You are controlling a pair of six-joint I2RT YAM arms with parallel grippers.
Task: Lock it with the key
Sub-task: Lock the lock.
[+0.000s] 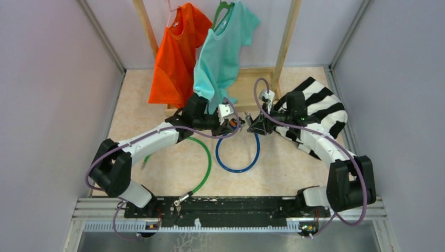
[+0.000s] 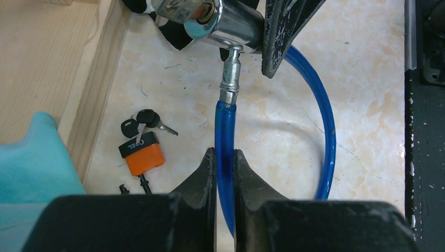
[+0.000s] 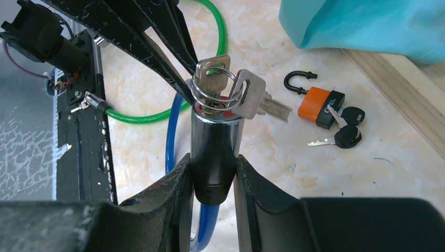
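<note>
Gripping the lock barrel (image 3: 212, 131) in my right claw (image 3: 212, 163), I am pinching the blue cable (image 2: 325, 121) in my left claw (image 2: 224, 157), seating its pin (image 2: 231, 73), key (image 3: 212, 79) exposed.

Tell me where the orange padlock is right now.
The orange padlock lies on the tabletop, in the left wrist view left of the blue cable, with black-headed keys beside it and the wooden rack base close by.

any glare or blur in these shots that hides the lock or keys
Left wrist: glare whitens the shiny chrome lock cylinder; the blue plastic-coated cable throws a soft shadow. Right wrist: the silver key hanging from the ring has a blurred tip. Top external: even light, the cylinder too small for detail.
</note>
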